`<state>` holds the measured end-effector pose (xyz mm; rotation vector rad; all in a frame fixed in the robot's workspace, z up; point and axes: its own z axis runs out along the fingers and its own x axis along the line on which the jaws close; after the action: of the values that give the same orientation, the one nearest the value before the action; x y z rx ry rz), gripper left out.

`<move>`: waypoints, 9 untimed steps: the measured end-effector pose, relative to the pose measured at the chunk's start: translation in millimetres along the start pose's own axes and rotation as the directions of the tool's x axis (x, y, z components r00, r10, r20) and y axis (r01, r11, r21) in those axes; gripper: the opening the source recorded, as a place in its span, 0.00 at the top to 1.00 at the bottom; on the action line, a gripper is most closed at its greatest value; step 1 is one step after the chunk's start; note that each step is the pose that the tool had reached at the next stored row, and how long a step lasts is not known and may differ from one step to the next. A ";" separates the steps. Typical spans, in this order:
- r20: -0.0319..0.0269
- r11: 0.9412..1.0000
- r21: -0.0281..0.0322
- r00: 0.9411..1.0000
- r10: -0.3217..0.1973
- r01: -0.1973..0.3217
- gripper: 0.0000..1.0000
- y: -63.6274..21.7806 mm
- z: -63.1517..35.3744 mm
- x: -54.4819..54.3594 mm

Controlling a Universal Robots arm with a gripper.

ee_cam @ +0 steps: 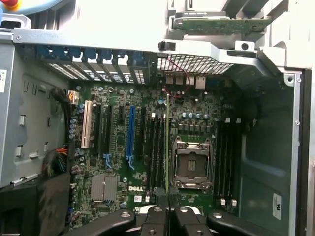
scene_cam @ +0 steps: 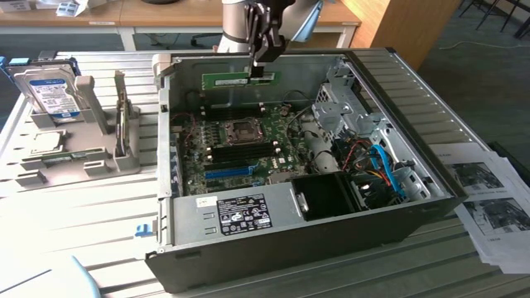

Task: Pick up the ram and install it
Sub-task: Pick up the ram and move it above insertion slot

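In the exterior view the ram (scene_cam: 228,80), a thin green stick, hangs level above the open computer case, over the far part of the motherboard (scene_cam: 240,152). My gripper (scene_cam: 263,73) is shut on the end of the ram toward the exterior view's right. In the wrist view the ram (ee_cam: 167,142) appears edge-on as a narrow green line running out from my gripper (ee_cam: 169,216). It lines up over the black memory slots (ee_cam: 156,150) beside the CPU socket (ee_cam: 191,164). A gap shows between the stick and the board.
The black case (scene_cam: 331,248) lies on its side with its tall walls around the board. A grey holder (scene_cam: 74,155) with a hard drive (scene_cam: 49,93) stands at the exterior view's left. Printed papers (scene_cam: 488,198) lie at its right. More memory slots (ee_cam: 226,157) flank the socket.
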<state>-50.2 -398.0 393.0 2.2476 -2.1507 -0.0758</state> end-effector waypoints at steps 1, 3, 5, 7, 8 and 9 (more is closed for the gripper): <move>0.000 1.000 0.000 1.000 0.000 0.000 0.89 -0.1 1.2 0.0; 0.000 1.000 0.000 1.000 0.000 0.000 0.89 -0.2 3.8 0.1; 0.000 1.000 0.000 1.000 0.000 0.000 0.89 -0.4 6.9 0.1; 0.000 1.000 0.000 1.000 0.000 0.000 0.89 -0.6 10.4 0.2; 0.000 1.000 0.000 1.000 0.000 0.000 0.89 -0.7 12.2 0.2; 0.000 1.000 0.000 1.000 0.000 0.000 0.89 -0.8 13.9 0.2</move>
<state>-50.2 -398.0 379.1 2.2476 -2.1506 -0.0757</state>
